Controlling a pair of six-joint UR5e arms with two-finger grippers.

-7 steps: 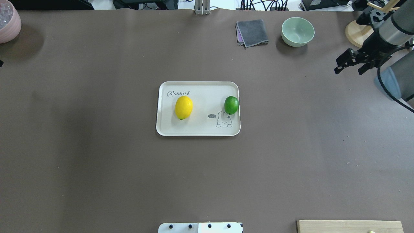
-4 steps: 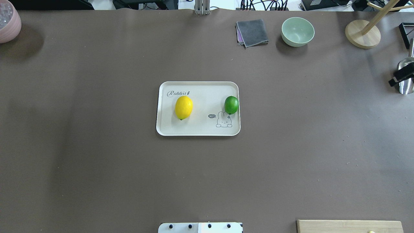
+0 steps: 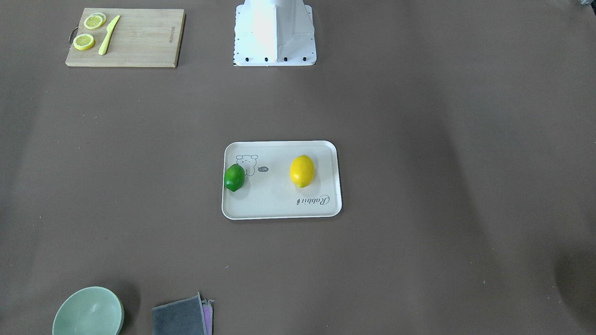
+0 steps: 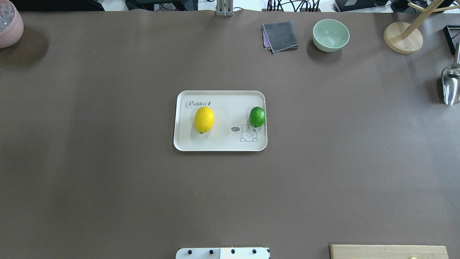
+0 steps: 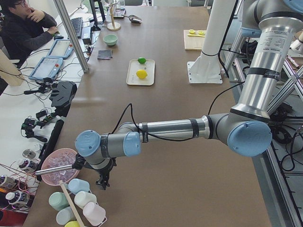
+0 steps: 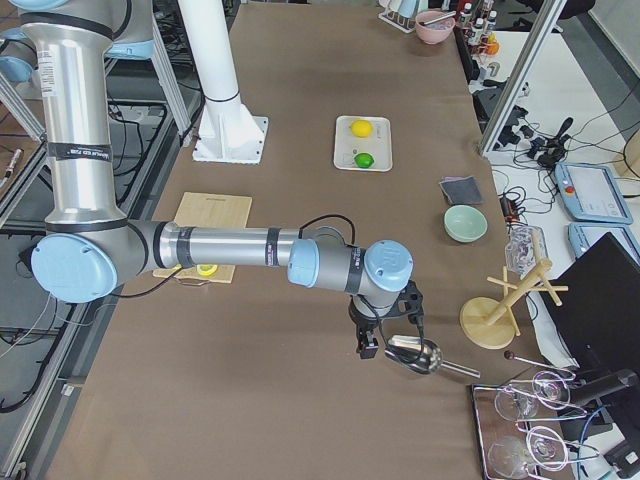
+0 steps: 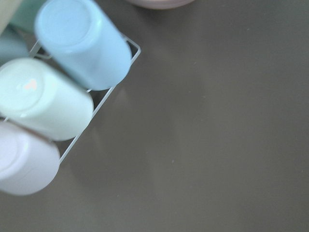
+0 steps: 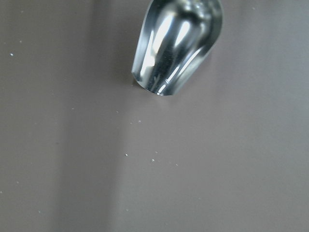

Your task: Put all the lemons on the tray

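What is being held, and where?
Not the lemons: yellow lemon and green lemon lie on the tray. Left gripper and right gripper look empty, though they show too small to tell whether they are open.

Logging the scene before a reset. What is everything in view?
tray: one, cream-white, table centre
yellow lemon: one, yellow, on the tray
green lemon: one, dark green, on the tray
cutting board: one, wooden, near robot's right
lemon slices: two, yellow, on the cutting board
knife: one, yellow-green, on the cutting board
bowl: one, pale green, far edge
cloth: one, grey, beside the bowl
wooden stand: one, tan, far right corner
scoop: one, silver, right end
pink bowl: one, pink, far left corner
cups: several, pastel, left end
left gripper: one, black, by the cups; jaws unclear
right gripper: one, black, by the scoop; jaws unclear
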